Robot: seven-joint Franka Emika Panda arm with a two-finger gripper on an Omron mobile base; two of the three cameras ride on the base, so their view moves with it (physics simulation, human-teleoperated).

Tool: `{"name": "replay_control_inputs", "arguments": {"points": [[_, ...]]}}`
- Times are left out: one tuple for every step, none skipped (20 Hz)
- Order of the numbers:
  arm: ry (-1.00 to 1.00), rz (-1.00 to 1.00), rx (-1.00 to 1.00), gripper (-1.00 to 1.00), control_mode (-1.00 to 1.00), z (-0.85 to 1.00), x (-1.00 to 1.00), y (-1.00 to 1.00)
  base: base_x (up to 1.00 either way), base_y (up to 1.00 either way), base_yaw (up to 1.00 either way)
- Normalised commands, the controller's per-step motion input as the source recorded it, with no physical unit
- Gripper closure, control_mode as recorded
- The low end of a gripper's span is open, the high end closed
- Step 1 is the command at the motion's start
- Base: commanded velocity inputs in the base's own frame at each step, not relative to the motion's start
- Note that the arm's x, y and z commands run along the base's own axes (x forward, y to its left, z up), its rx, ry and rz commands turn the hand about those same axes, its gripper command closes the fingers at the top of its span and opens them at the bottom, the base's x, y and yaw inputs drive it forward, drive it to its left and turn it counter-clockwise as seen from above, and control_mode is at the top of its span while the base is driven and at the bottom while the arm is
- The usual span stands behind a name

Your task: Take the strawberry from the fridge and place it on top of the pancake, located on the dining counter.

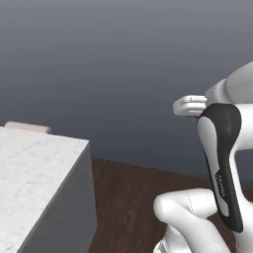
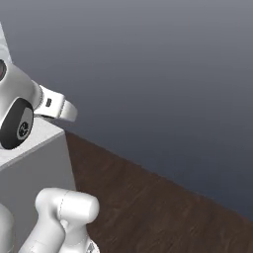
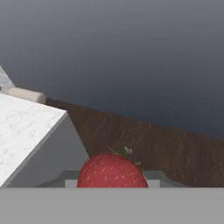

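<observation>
The strawberry (image 3: 112, 172), red with a small green stalk, sits low in the middle of the hand view, and my gripper (image 3: 112, 184) is shut on it. From the left base view the white hand (image 1: 190, 105) hangs in the air, to the right of the dining counter (image 1: 29, 168) and above the level of its top. That counter's white marble top (image 3: 22, 127) ends in a corner at the left of the hand view, over a grey side wall (image 2: 34, 163). The pancake and the fridge are out of view.
A round beige stool (image 1: 27, 127) peeks over the counter's far edge, also seen as the stool (image 3: 26, 94) in the hand view. Dark wooden floor (image 2: 148, 207) stretches right of the counter up to a plain grey-blue wall (image 1: 123, 59).
</observation>
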Motion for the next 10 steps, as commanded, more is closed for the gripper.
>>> {"name": "replay_control_inputs", "arguments": {"points": [[0.0, 0.0, 0.0, 1.0, 1.0, 0.0, 0.0, 0.0, 1.0, -0.52, 0.45], [0.0, 0.0, 0.0, 1.0, 1.0, 0.0, 0.0, 0.0, 1.0, -0.49, 0.45], [0.0, 0.0, 0.0, 1.0, 1.0, 0.0, 0.0, 0.0, 1.0, -0.41, 0.45], [0.0, 0.0, 0.0, 1.0, 1.0, 0.0, 0.0, 0.0, 1.0, -0.46, 0.45], [0.0, 0.0, 0.0, 1.0, 1.0, 0.0, 0.0, 0.0, 1.0, -0.49, 0.45], [0.0, 0.0, 0.0, 1.0, 1.0, 0.0, 0.0, 0.0, 1.0, -0.49, 0.46], [0.0, 0.0, 0.0, 1.0, 1.0, 0.0, 0.0, 0.0, 1.0, -0.46, 0.47], [0.0, 0.0, 0.0, 1.0, 1.0, 0.0, 0.0, 0.0, 1.0, -0.49, 0.47], [0.0, 0.0, 0.0, 1.0, 1.0, 0.0, 0.0, 0.0, 1.0, -0.51, 0.47], [0.0, 0.0, 0.0, 1.0, 1.0, 0.0, 0.0, 0.0, 1.0, -0.47, 0.47]]}}
